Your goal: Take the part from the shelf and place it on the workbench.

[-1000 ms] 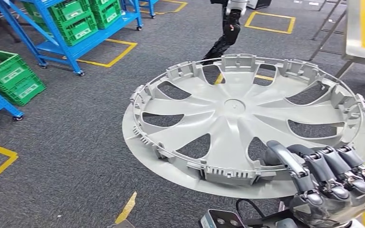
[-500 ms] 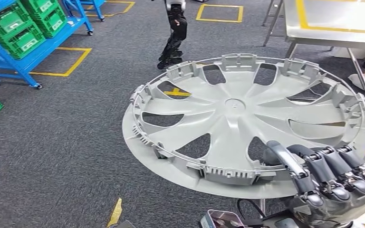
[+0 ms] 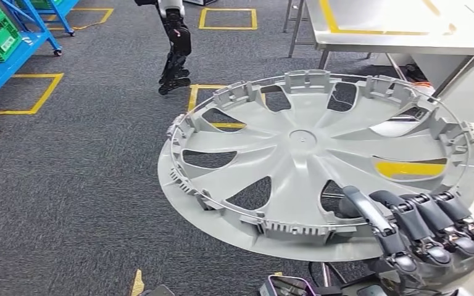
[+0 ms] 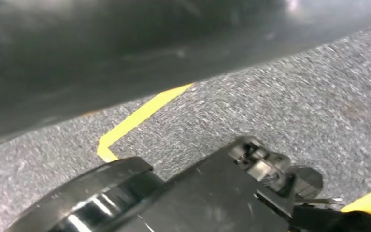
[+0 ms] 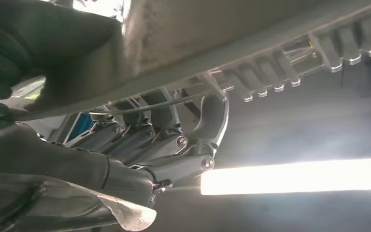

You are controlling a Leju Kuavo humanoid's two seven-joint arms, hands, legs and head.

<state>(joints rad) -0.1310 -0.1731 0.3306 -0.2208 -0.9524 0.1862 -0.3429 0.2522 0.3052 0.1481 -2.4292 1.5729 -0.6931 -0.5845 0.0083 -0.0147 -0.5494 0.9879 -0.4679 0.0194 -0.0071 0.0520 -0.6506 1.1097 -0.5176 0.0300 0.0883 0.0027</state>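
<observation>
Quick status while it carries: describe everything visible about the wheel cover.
The wheel cover is a pale grey, plastic-looking disc, inner side up, with curved spokes, teardrop openings and clips around a wire ring. It hangs nearly flat, slightly tilted, above the carpet, short of the workbench. The right hand grips its near rim, fingers curled over the top.

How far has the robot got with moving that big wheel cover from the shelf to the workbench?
The picking up looks done: the right hand grips the grey wheel cover by its near rim, held roughly flat above the carpet, away from the blue shelf. In hand now is the carrying: the steel workbench lies ahead, beyond the cover. Still left is reaching the workbench and setting the cover down on it.
</observation>
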